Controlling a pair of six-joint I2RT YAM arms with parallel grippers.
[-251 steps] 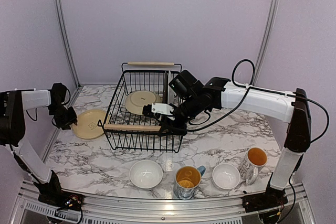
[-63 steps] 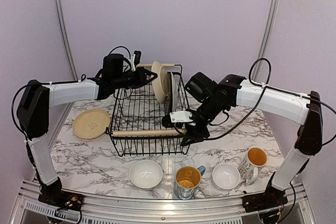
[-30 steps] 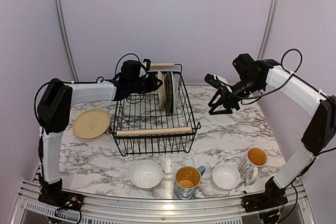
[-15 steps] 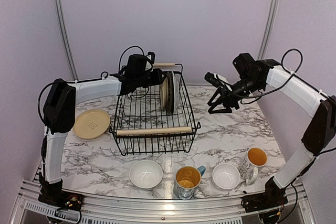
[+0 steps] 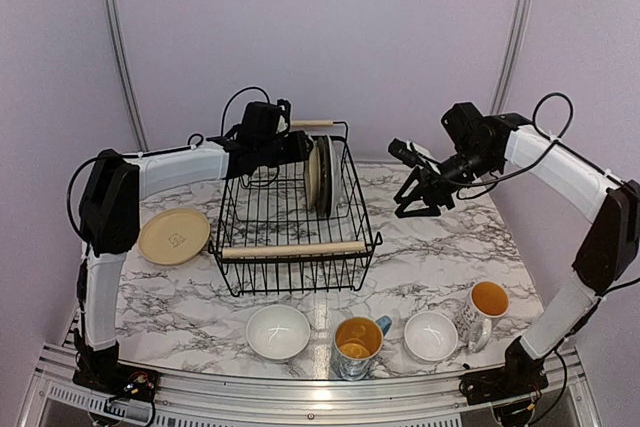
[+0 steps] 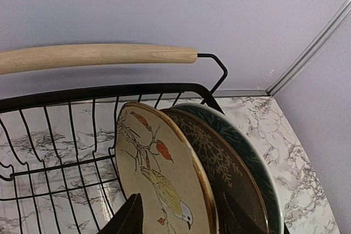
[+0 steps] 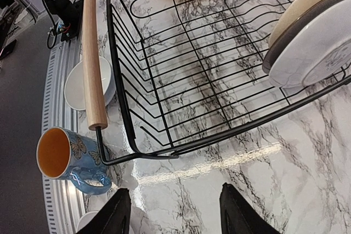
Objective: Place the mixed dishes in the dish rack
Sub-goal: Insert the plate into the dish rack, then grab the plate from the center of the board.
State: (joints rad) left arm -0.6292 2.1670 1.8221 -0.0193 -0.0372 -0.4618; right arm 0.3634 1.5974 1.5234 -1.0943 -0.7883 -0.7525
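The black wire dish rack stands mid-table, with three plates upright in its far right corner. In the left wrist view these are a cream bird plate, a dark snowflake-patterned plate and a teal plate. My left gripper is open, its fingers standing either side of the bird plate's rim without gripping it. My right gripper hangs open and empty over the table right of the rack. A pale yellow plate lies left of the rack.
Along the near edge stand a white bowl, a blue butterfly mug, a second white bowl and a white mug. The rack's near wooden handle shows in the right wrist view. Walls close the back and sides.
My left gripper has opened and let go of the bird plate, which now stands in the rack beside the other two. The right arm has moved away from the rack to its right.
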